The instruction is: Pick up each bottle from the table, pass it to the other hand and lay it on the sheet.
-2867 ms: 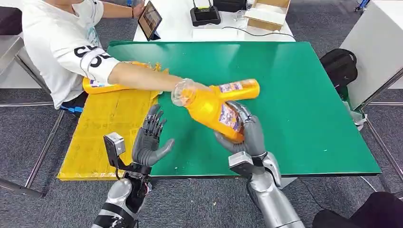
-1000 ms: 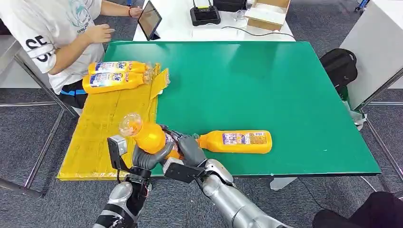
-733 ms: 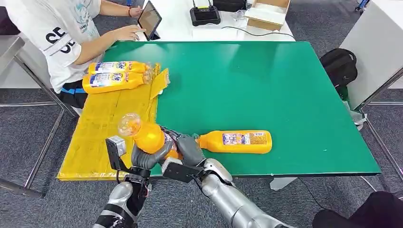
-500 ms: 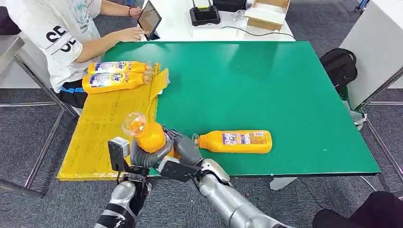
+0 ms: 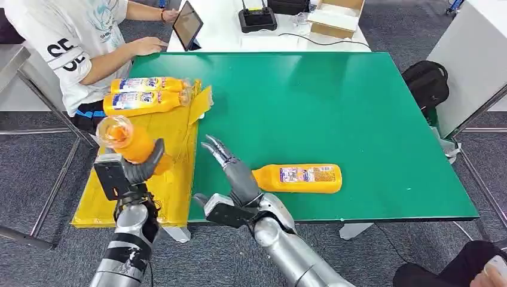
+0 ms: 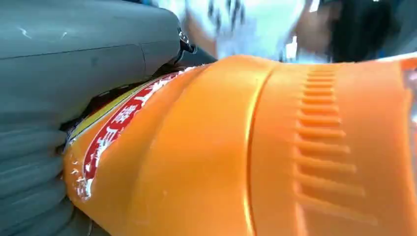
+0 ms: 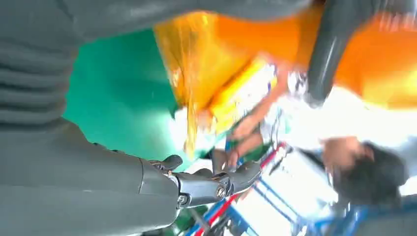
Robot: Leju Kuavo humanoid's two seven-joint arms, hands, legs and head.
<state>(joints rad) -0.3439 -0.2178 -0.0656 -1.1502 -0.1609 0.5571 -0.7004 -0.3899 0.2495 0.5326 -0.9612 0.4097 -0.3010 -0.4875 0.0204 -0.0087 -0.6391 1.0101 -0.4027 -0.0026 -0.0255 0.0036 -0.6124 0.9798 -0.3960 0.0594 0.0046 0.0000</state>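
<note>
Bottle (image 5: 133, 143) gripped in left hand (image 5: 142, 167) over sheet (image 5: 147, 173); right hand (image 5: 233, 173) fingers (image 5: 216, 148) spread, empty

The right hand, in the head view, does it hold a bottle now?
No: the right hand is open above the green table, while the left hand holds the orange bottle.

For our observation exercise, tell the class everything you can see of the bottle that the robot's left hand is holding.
The held bottle is orange plastic with a clear domed cap that points up and toward the person. The left wrist view shows a ribbed patch and a red and yellow label on its body. The left robot hand grips its middle, holding it tilted above the yellow sheet.
</note>
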